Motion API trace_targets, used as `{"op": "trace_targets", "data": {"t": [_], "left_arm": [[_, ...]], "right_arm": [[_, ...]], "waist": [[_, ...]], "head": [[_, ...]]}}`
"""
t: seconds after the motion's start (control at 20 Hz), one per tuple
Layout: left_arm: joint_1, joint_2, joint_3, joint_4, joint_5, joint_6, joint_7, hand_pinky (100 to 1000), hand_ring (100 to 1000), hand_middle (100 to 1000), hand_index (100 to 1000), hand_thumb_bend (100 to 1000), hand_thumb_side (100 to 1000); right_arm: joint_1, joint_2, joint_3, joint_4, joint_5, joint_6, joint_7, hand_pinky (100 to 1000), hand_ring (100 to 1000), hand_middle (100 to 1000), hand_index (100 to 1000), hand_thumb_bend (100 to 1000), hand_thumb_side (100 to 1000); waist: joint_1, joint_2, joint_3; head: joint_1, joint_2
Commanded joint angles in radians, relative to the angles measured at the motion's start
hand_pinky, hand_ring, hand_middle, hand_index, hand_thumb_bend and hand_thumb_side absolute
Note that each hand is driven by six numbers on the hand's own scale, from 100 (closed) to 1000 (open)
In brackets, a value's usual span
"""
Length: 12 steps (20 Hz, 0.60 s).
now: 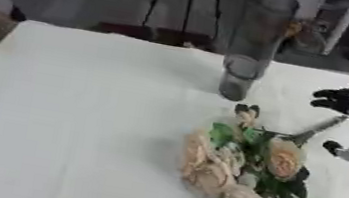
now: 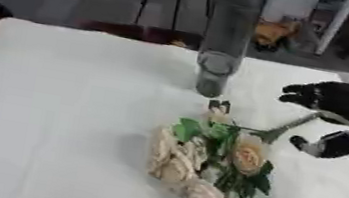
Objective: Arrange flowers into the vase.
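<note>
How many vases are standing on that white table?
1: the tall clear vase stands upright at the table's far side, behind the peach flowers lying flat. None seems hidden.

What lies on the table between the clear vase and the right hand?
Nothing: the white tablecloth is bare between the vase and the right hand. The flowers lie nearer the robot, one stem angling up towards that hand. The right eye view shows this best.

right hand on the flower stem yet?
Cannot tell. In the right eye view the stem runs up between the right hand's fingers and thumb, but neither view plainly shows contact or a gap.
</note>
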Motion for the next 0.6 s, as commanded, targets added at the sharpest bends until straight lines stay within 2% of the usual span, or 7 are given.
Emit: {"op": "trace_targets", "data": {"t": [0.05,0.15,0.45,0.6], "left_arm": [[-0.013,0.026,0.003,-0.014,0.004,-0.002,-0.003,821,949,970,988,100,1000],[-0.012,0.025,0.003,-0.014,0.005,-0.002,-0.003,821,949,969,986,100,1000],[-0.010,0.023,0.003,-0.014,0.007,-0.001,-0.003,821,949,968,985,100,1000],[-0.010,0.023,0.004,-0.014,0.007,-0.002,-0.002,821,949,966,985,100,1000]], "right_arm": [[-0.035,-0.013,0.013,0.047,0.020,-0.028,-0.016,900,940,996,1000,324,550],[-0.058,-0.001,0.024,0.070,0.032,-0.042,-0.027,898,935,994,1000,352,551],[-0.094,0.017,0.040,0.115,0.072,-0.066,-0.052,899,934,996,1000,338,555],[-0.126,0.042,0.062,0.155,0.087,-0.085,-0.042,894,924,992,1000,303,543]], "waist": [[0.015,-0.015,0.004],[0.015,-0.013,0.007],[0.014,-0.012,0.007],[0.014,-0.009,0.010]], "head": [[-0.003,-0.012],[-0.003,-0.011],[-0.003,-0.010],[-0.009,-0.012]]}}
